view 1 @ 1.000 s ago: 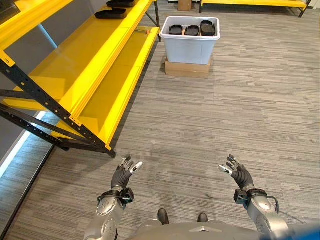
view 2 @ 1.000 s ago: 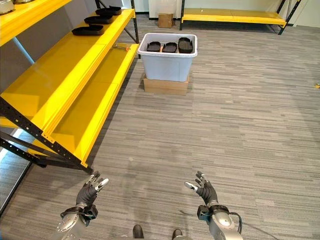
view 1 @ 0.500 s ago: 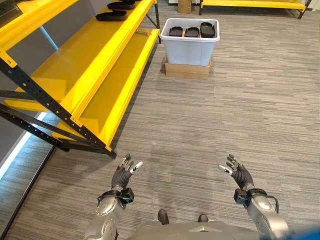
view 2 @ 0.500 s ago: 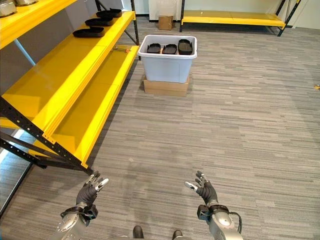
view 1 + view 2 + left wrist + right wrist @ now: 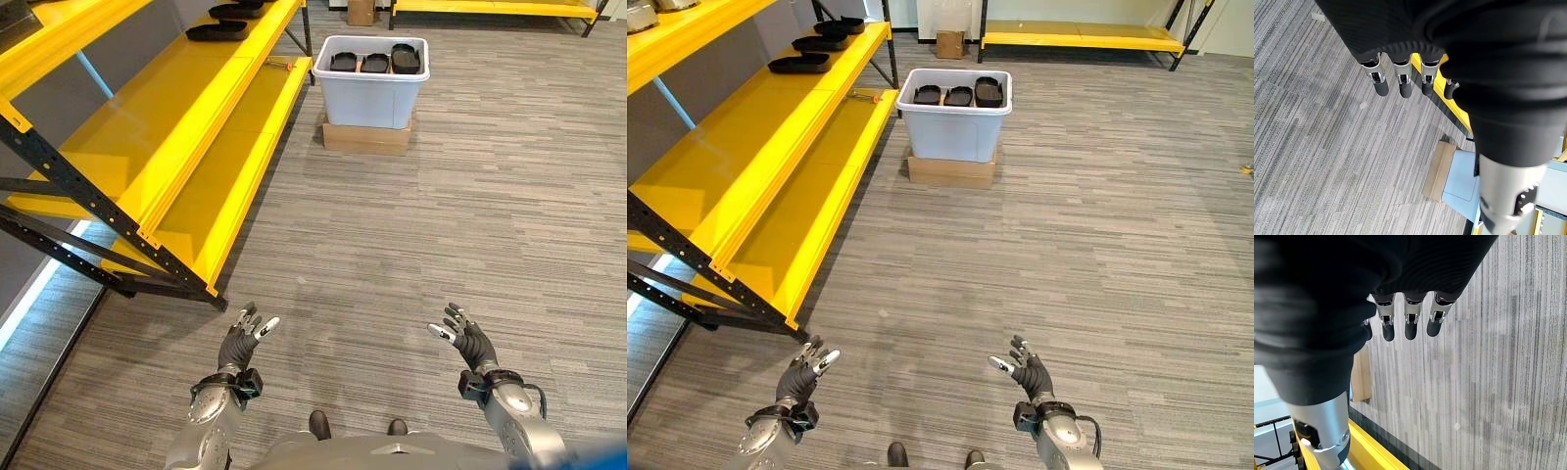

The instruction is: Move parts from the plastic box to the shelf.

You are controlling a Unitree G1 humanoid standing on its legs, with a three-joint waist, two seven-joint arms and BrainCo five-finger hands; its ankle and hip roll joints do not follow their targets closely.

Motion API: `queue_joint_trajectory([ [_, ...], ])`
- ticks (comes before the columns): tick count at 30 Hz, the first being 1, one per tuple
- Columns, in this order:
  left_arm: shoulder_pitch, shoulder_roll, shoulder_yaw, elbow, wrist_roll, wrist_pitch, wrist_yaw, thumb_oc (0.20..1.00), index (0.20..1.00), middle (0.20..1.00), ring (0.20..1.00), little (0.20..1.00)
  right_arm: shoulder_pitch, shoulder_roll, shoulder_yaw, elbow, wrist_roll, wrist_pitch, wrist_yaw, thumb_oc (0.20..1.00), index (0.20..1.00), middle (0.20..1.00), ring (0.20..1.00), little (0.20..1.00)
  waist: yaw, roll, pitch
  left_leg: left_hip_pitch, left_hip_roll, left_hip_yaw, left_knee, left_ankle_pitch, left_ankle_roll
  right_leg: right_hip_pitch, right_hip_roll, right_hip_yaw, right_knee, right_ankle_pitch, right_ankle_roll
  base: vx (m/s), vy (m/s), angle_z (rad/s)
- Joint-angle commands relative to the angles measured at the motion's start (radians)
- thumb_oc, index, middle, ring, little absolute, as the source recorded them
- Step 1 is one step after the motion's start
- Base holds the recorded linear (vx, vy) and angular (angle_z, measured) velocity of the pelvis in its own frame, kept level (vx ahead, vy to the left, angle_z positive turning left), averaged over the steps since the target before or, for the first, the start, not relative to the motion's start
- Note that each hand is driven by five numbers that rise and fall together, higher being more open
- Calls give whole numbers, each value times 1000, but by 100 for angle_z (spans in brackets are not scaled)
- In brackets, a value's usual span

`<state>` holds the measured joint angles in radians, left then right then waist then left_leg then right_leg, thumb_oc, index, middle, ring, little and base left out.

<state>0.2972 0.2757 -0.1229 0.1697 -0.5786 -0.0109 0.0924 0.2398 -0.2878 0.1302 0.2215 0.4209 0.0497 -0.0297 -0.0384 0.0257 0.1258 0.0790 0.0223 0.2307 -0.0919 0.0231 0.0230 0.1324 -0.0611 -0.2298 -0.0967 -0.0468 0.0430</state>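
Head stereo pair looking down and forward, both sharing the plastic box and shelf far ahead, wrist cameras peering close along fingers toward floor.

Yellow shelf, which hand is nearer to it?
Left. The left hand hangs just off the yellow shelf near its corner; the right hand is farther out over open floor.

grey striped floor — cardboard box

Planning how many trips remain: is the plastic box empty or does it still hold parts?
Not empty. The plastic box holds three black parts in a row near its top, and its lid is off.
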Motion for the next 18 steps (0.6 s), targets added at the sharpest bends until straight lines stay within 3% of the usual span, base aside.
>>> queue_joint_trajectory([
  [1, -31, 20, 43, -40, -12, -45, 2, 1000, 1000, 1000, 1000, 1000, -31, -17, 2, -29, 25, -38, 1, 1000, 1000, 1000, 1000, 1000, 6, -30, -7, 14, 76, -68, 18, -61, -67, -14, -76, -37, 9, 0, 84, -4, 41, 2],
  [5, -48, 29, 41, -45, -12, -49, 9, 1000, 1000, 1000, 1000, 1000, -52, -19, 4, -30, 26, -40, 2, 1000, 1000, 1000, 1000, 1000, 12, -33, -4, -16, 51, -86, 51, -84, -46, -25, -99, -38, 20, 9, 95, 0, 97, 1],
  [9, -64, 46, 34, -53, -5, -50, 9, 1000, 1000, 1000, 1000, 1000, -63, -19, 0, -40, 29, -41, 6, 1000, 1000, 1000, 1000, 1000, 11, -23, 9, -40, 16, -109, 80, -112, -8, -85, -147, -19, 145, -2, 109, -25, 183, 6],
  [11, -66, 56, 35, -62, 15, -48, 4, 1000, 1000, 1000, 1000, 1000, -51, -10, -3, -50, 21, -40, 21, 1000, 1000, 1000, 1000, 1000, 2, -10, 33, -32, -30, -125, 89, -133, 35, -180, -212, 20, 322, 65, 129, -30, 390, -5],
  [13, -59, 57, 37, -65, 26, -47, -4, 1000, 1000, 1000, 1000, 1000, -30, 2, -3, -47, 19, -35, 32, 1000, 1000, 1000, 1000, 1000, -11, -4, 50, -5, -70, -140, 77, -137, 67, -263, -252, 79, 479, 194, 124, 19, 259, 2],
  [14, -59, 57, 37, -65, 26, -47, -4, 1000, 1000, 1000, 1000, 1000, -30, 2, -3, -47, 19, -35, 32, 1000, 1000, 1000, 1000, 1000, -9, -5, 49, -6, -71, -139, 77, -137, 68, -266, -253, 82, 481, 194, 125, -17, 193, 44],
  [15, -60, 60, 41, -70, 27, -50, -3, 1000, 1000, 1000, 1000, 1000, -27, 3, -3, -43, 3, -37, 34, 1000, 1000, 1000, 1000, 1000, -18, 1, 76, 9, -78, -146, 72, -135, 83, -319, -244, 116, 566, 235, 121, -35, 167, 44],
  [16, -65, 63, 44, -71, 30, -52, -2, 1000, 1000, 1000, 1000, 1000, -28, -1, 0, -41, -15, -41, 30, 1000, 1000, 1000, 1000, 1000, -22, 14, 92, 14, -70, -153, 67, -131, 87, -357, -214, 116, 628, 194, 109, 39, 234, 44],
  [17, -78, 63, 45, -62, 33, -56, -2, 1000, 1000, 1000, 1000, 1000, -37, 0, 3, -28, -1, -48, 25, 1000, 1000, 1000, 1000, 1000, -48, 26, 99, 39, -72, -159, 38, -125, 83, -449, -100, 118, 654, 112, 98, 148, 149, -4],
  [18, -81, 56, 53, -68, 35, -60, -3, 1000, 1000, 1000, 1000, 1000, -41, 12, 4, -23, 47, -48, 31, 1000, 1000, 1000, 1000, 1000, -50, 23, 95, 60, -83, -150, 12, -127, 77, -475, -64, 69, 552, 94, 94, 164, 87, -22],
])
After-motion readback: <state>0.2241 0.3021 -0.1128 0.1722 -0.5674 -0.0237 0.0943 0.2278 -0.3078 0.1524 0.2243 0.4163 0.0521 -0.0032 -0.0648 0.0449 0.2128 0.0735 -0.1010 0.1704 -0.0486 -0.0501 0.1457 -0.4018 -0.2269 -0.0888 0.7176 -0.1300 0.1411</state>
